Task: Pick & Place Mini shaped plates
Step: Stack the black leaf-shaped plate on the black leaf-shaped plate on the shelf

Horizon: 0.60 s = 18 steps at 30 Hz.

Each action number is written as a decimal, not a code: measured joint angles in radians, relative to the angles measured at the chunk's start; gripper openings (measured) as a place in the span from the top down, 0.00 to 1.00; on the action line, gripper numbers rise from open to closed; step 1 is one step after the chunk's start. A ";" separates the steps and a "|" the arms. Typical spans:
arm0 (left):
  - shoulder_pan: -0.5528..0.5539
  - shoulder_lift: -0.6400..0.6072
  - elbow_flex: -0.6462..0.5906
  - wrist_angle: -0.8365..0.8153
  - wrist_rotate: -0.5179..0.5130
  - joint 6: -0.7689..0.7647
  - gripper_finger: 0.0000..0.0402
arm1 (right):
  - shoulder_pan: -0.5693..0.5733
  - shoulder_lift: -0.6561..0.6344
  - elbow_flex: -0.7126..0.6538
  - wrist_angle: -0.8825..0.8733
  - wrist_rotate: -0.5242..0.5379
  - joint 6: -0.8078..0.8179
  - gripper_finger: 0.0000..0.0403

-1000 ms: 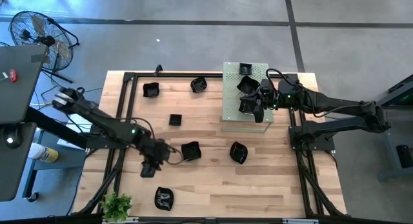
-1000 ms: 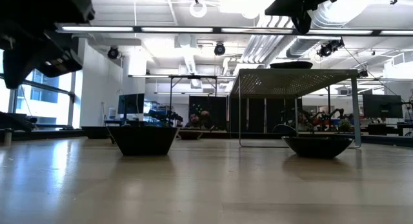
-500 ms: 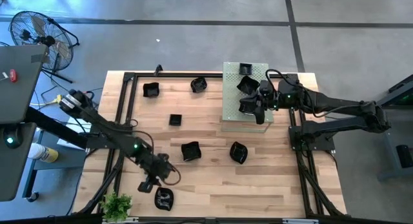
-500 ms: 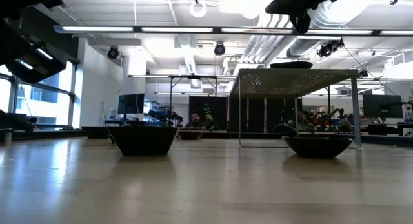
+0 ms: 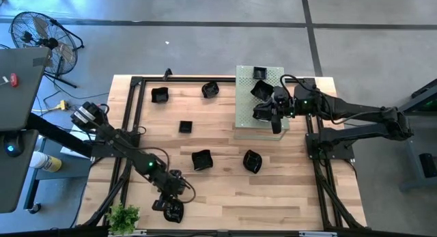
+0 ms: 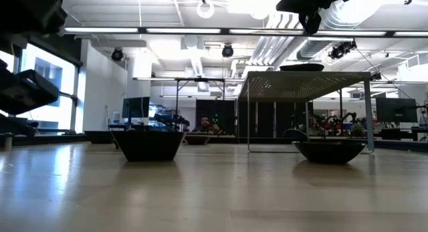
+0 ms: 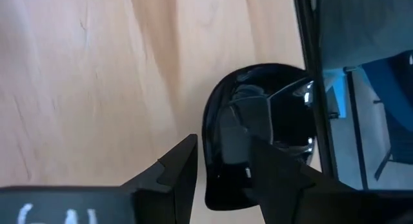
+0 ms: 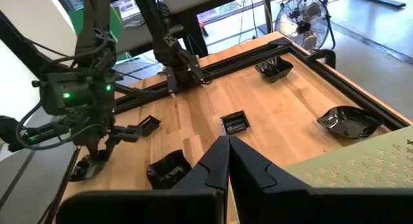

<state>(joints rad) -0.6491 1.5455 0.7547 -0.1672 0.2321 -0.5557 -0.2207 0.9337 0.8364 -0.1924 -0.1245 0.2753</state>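
Observation:
Several mini shaped plates, glossy black, lie on the wooden table: one near the front edge (image 5: 173,210), two in the middle (image 5: 201,159) (image 5: 252,161), others farther back (image 5: 159,95) (image 5: 210,89) (image 5: 185,127). More plates (image 5: 259,74) rest on the pale green perforated board (image 5: 244,121). My left gripper (image 5: 166,200) (image 7: 222,146) is open and low over the front plate (image 7: 271,114), with one finger on either side of its rim. My right gripper (image 5: 268,113) (image 8: 226,144) is shut and empty above the board.
The board stands on thin legs (image 6: 249,118) at the table's far right. A black frame rail (image 5: 133,121) runs around the table. A small green plant (image 5: 123,216) sits at the front left corner, close to my left gripper. Bare wood lies near the front right.
My left gripper has swung toward the table's near edge and come down, from beside the middle plate to the plate at the front left. It has stayed open. No plate has moved.

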 joint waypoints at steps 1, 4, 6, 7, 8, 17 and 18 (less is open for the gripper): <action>0.000 0.005 0.000 0.000 0.001 -0.003 0.67 | 0.000 0.000 0.000 -0.002 -0.002 -0.005 0.99; 0.000 0.017 0.000 0.001 0.021 -0.005 0.67 | 0.000 0.000 0.000 -0.005 -0.003 -0.012 0.98; 0.000 0.027 0.000 -0.009 0.024 -0.013 0.67 | 0.000 0.000 0.000 -0.006 -0.003 -0.015 0.99; -0.001 0.029 0.000 -0.016 0.024 -0.019 0.68 | 0.000 0.000 0.000 -0.006 -0.003 -0.015 0.99; -0.002 0.032 0.000 -0.014 0.024 -0.025 0.70 | 0.000 0.000 0.000 -0.006 -0.003 -0.015 1.00; 0.001 0.035 0.000 -0.020 0.048 -0.060 0.96 | 0.000 0.000 0.000 -0.006 0.003 -0.015 0.99; 0.001 0.032 0.000 -0.021 0.053 -0.067 0.98 | 0.000 0.000 0.000 -0.006 0.003 -0.015 0.99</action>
<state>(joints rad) -0.6479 1.5779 0.7544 -0.1885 0.2846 -0.6230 -0.2211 0.9337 0.8364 -0.1986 -0.1214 0.2607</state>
